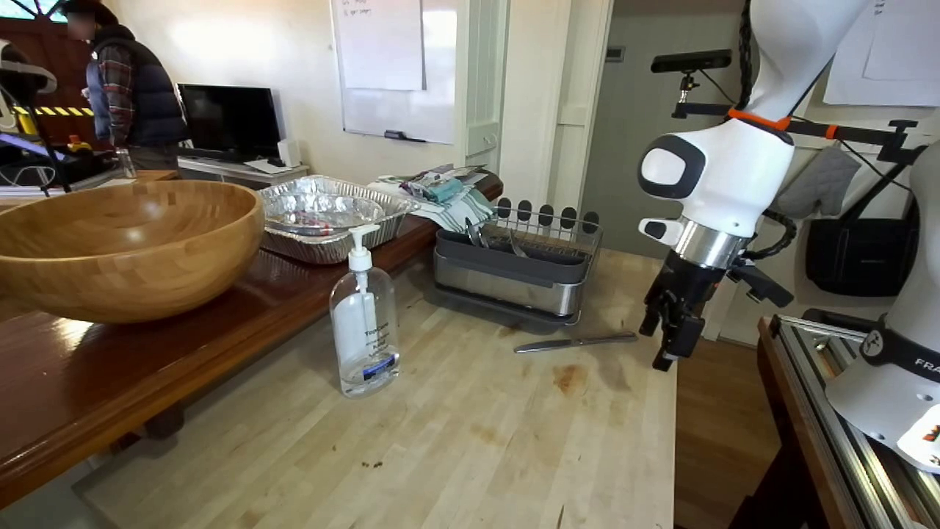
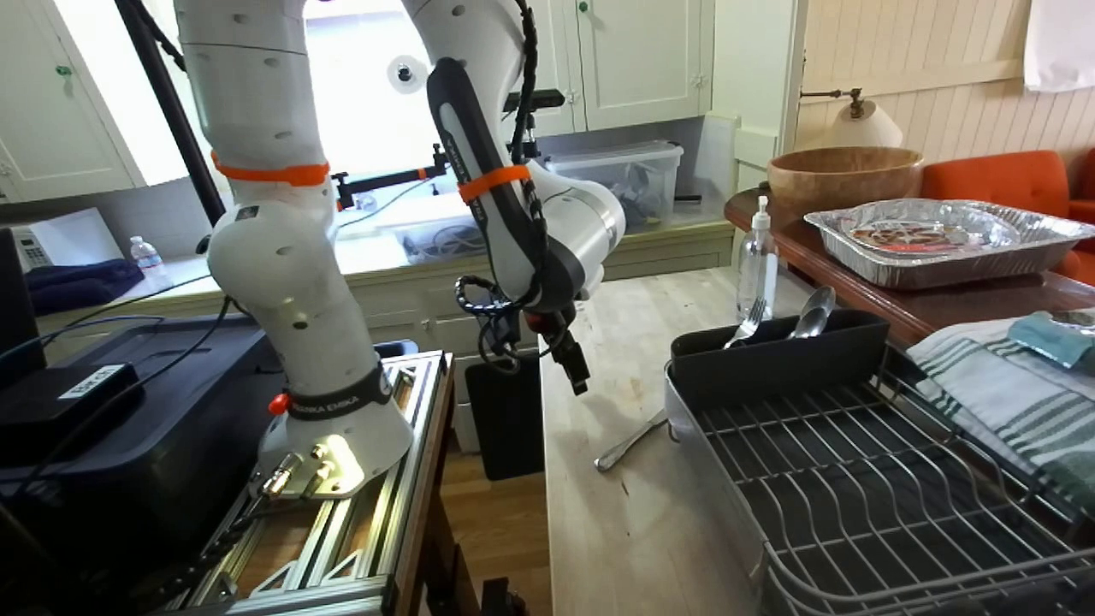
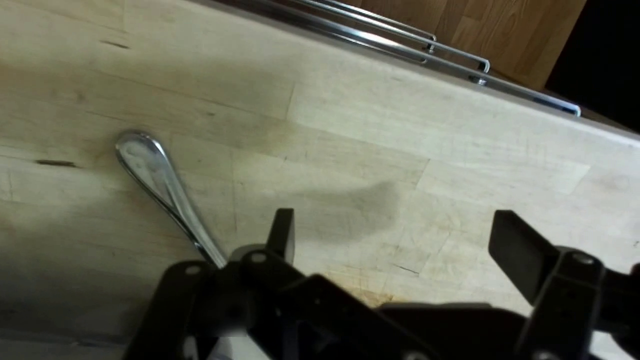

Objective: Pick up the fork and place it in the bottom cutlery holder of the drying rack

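Black angular fingers (image 3: 520,255) spread wide, the black robot gripper (image 3: 392,231) hangs over the pale wooden table (image 1: 455,441), near a slim silver metal knife (image 1: 575,342). Well apart from the fingers, the shiny silver metal fork (image 2: 748,324) leans, tines up, in the dark grey trough-shaped cutlery holder (image 2: 770,366) of the grey metal drying rack (image 1: 507,291).
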Available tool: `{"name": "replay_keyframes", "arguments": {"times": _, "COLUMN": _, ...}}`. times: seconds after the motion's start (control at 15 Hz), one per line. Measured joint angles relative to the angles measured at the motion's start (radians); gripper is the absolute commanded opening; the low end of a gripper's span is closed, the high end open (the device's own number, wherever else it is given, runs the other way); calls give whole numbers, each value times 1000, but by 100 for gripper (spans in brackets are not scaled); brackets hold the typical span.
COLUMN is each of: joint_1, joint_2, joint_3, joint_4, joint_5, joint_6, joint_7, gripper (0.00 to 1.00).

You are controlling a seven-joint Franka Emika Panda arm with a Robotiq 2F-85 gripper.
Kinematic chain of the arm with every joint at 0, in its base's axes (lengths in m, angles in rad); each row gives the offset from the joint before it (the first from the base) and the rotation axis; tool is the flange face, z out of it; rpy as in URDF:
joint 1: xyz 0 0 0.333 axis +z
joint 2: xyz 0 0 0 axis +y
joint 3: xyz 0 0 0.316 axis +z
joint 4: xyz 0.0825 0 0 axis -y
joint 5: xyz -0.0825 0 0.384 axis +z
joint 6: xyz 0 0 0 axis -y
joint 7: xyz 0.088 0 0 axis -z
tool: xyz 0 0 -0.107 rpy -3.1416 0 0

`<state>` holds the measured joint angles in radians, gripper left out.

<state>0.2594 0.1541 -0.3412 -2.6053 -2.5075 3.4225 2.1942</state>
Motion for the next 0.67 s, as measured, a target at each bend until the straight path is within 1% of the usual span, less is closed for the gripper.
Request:
{"name": "replay_keyframes", "arguments": {"times": 0.13, "joint_1": 144, "joint_2": 28, "joint_3": -122, "joint_4": 16, "joint_5": 1, "joint_6": 18, "joint_7": 26, "gripper": 100}}
{"name": "replay_keyframes", "arguments": {"times": 0.33, "joint_1": 360, "joint_2": 70, "joint_3": -308, "joint_4": 61, "joint_5": 2, "joint_6": 82, "joint_7": 83, "gripper": 100}}
{"name": "replay_keyframes", "arguments": {"times": 0.53, "joint_1": 574, "joint_2": 113, "joint_3": -495, "joint_4": 128, "joint_5": 2, "joint_6": 181, "joint_7": 155, "gripper": 100}}
{"name": "replay_keyframes", "arguments": {"times": 0.67, "joint_1": 719, "joint_2": 143, "joint_3": -624, "joint_4": 184, "joint_5": 2, "joint_6": 271, "joint_7": 208, "gripper": 100}}
